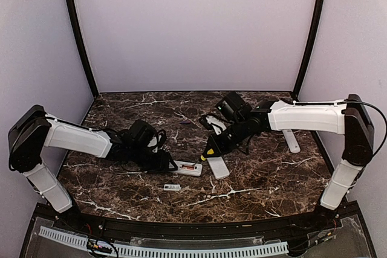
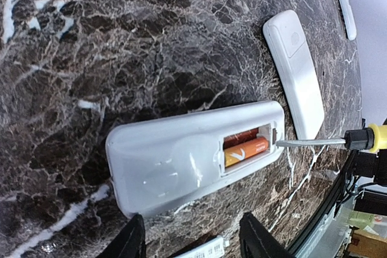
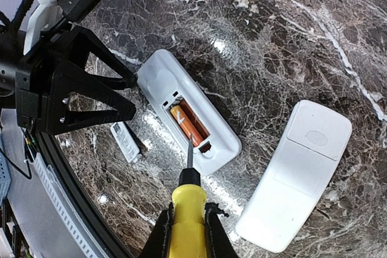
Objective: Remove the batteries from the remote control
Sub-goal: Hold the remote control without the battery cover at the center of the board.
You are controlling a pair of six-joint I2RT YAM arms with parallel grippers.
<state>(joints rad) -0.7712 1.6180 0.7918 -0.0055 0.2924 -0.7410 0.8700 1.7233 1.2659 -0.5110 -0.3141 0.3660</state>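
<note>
The yellow-handled screwdriver (image 3: 188, 225) sits nearest the right wrist lens, clamped upright in the right gripper (image 3: 187, 237), its tip just ahead of the fingers at the end of the battery bay. The 2 orange batteries (image 3: 188, 126) lie side by side in the open bay of the white remote (image 3: 158, 80), straight ahead of that gripper. The left gripper (image 2: 192, 240) stands with jaws parted at the remote's opposite end; I cannot tell whether it pinches the casing. A small white cover (image 3: 126, 140) lies on the marble table (image 3: 272, 40) just beside the left gripper's fingers. Another closed remote (image 3: 296, 173) lies off to the right gripper's side, apart from the open 1.
</note>
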